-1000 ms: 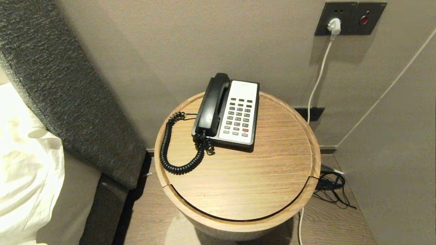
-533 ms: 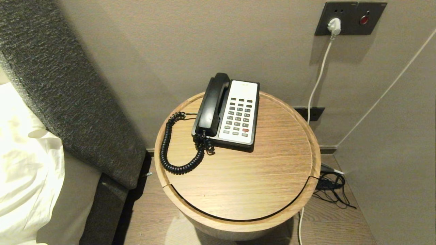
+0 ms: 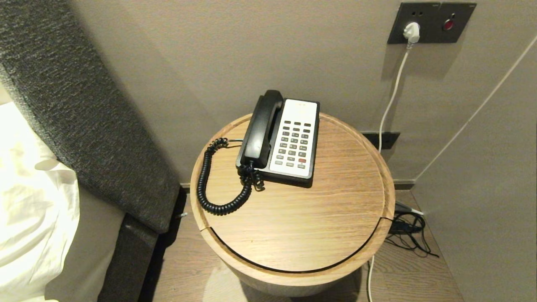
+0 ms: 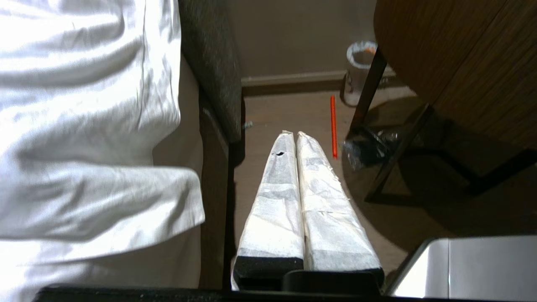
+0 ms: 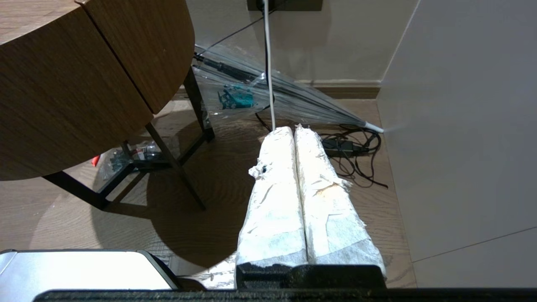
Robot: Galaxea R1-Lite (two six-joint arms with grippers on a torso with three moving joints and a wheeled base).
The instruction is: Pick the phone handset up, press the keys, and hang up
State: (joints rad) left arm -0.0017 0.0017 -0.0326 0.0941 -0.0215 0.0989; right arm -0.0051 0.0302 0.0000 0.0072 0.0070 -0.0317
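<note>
1. Phone handset (image 3: 261, 128): you find it seated in its cradle on the left side of the phone base (image 3: 289, 176). Its long axis runs from the wall end toward the robot, leaning slightly left at the near end. The mouthpiece end is the nearer one.
2. Coiled cord (image 3: 208, 184): it leaves the near end of the handset and loops out to the left over the round wooden table (image 3: 302, 226), then back to the base.
3. Keypad (image 3: 294, 144): it sits on the white faceplate, just beside the handset on its right.
4. Left gripper (image 4: 293, 135): your left wrist view shows it beside the bed (image 4: 84, 126), at about tabletop height, its two padded fingers (image 4: 277, 201) pressed together on nothing.
5. Right gripper (image 5: 292, 129): it hangs over the floor on the table's other side, near the tangled cables (image 5: 356, 155), its fingers likewise closed and empty.
6. Key relation: neither gripper appears in the head view, so the handset lies ahead of both. It rests left of the table's centre, so your left arm looks the nearer. A grasp would likely need the jaws parted across the handset's narrow width.
7. Task standing: handset not yet lifted and nothing yet touched.
</note>
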